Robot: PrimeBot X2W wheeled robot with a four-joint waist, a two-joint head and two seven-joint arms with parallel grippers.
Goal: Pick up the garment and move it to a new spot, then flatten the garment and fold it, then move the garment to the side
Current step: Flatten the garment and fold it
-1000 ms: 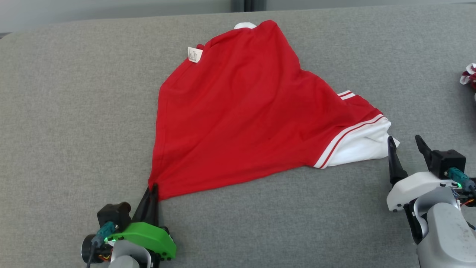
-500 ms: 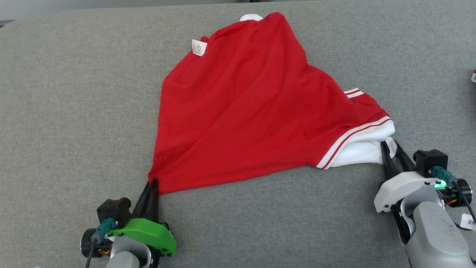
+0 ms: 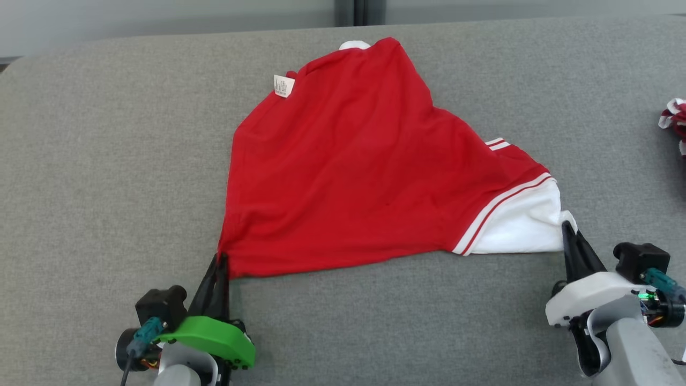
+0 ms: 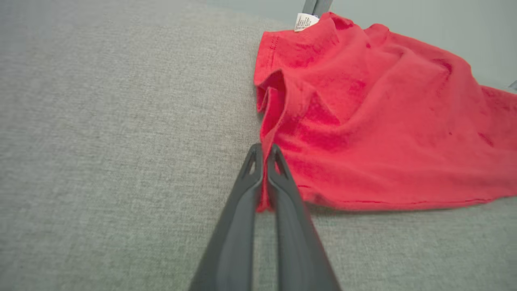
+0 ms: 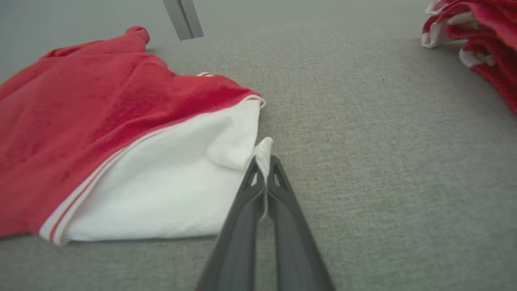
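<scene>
The garment (image 3: 353,166) is a red shirt with a white striped sleeve, spread in a rough triangle on the grey cushion (image 3: 107,161). A small white label shows near its far edge. My left gripper (image 3: 220,260) is shut on the garment's near-left red corner (image 4: 264,178), seen pinched between the fingers in the left wrist view. My right gripper (image 3: 565,228) is shut on the white sleeve's corner (image 5: 264,155), the cloth caught between the two dark fingers in the right wrist view. The fabric lies slack between both grips.
A pile of red and white clothes (image 3: 674,120) lies at the right edge of the cushion, also in the right wrist view (image 5: 480,36). A pale wall with a dark vertical strip (image 3: 353,10) runs behind the cushion's far edge.
My right gripper went from open beside the white sleeve to shut on its corner, then drew it slightly toward me. The left gripper kept its hold. The head camera shifted a little.
</scene>
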